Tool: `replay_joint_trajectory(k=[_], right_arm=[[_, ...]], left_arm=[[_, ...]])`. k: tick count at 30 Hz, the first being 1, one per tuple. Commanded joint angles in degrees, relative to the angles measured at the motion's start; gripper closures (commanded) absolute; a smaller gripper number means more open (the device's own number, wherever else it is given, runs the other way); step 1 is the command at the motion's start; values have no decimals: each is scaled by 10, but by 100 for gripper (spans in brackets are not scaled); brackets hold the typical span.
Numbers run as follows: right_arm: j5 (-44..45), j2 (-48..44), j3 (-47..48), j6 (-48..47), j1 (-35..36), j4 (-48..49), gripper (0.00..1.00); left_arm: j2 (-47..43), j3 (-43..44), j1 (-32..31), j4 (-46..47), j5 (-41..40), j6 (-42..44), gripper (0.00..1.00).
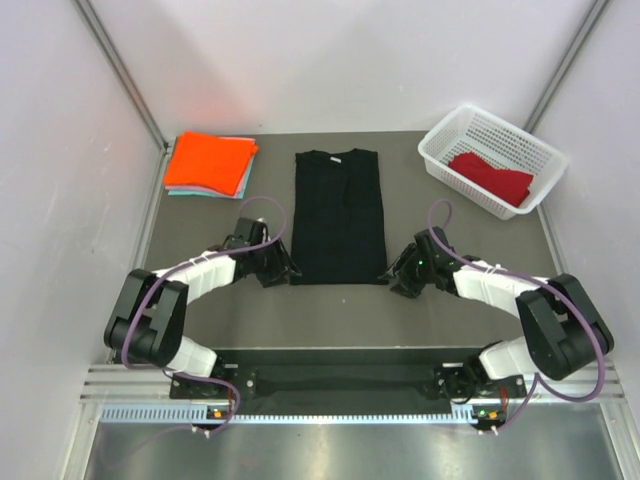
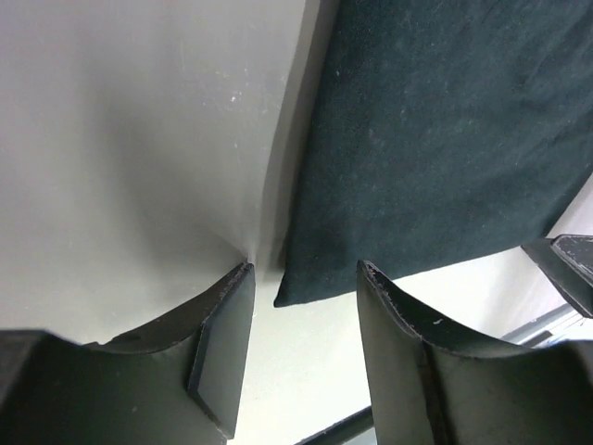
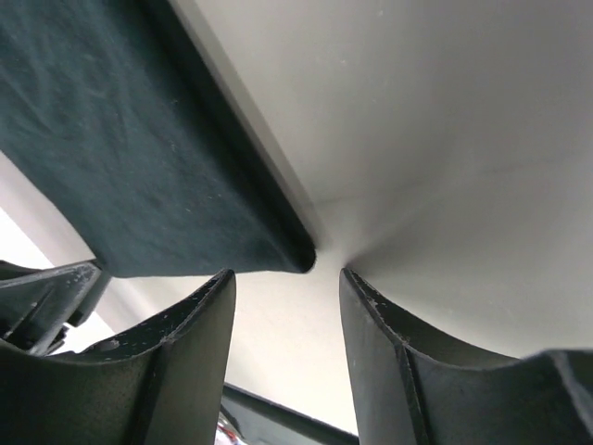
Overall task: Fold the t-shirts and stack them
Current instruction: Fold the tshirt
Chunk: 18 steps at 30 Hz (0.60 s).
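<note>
**Black tee folded to a strip, both arms poised at its hem**

The black t-shirt point(image 1: 338, 215) lies flat in the middle of the table point(image 1: 200, 250). It is folded lengthwise into a narrow strip, with the collar at the far end and the hem nearest the arms. The left gripper point(image 1: 280, 270) sits low beside the near left corner of the hem and the right gripper point(image 1: 395, 275) beside the near right corner, one to each side of the cloth.

Both wrist views show the jaws standing well apart with a corner of the shirt's hem between them. In each, nothing is held. The matched placement suggests the pair is set to take the two hem corners together, probably so the near end can be carried toward the collar in an even cross fold.

At the far left corner a folded orange t-shirt point(image 1: 208, 160) rests squarely on a teal t-shirt point(image 1: 205, 191), of which only the near and right edges show. This looks like the stack the black one will join.

At the far right, a dark red t-shirt point(image 1: 492, 178) lies bunched in the white mesh basket point(image 1: 445, 160), not yet folded. By this reckoning the job is about half done.
</note>
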Motion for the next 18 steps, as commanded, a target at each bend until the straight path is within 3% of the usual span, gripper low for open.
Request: replay_joint_trajectory(k=[1,7,13,18], right_arm=[[20,9,-18,30,12,50,51],[33,21,-22,40,26,61,55],[36,38,-33,39,28,91,70],[44,36,-43,37,30,97,73]], left_arm=[[-3,-9,-1,12,-18,3,47],[-62,-20,-2,-31,-47,13,46],[-56,-50,-3,13,-14,-9,46],[-47,-64,-5,42,3,-28,45]])
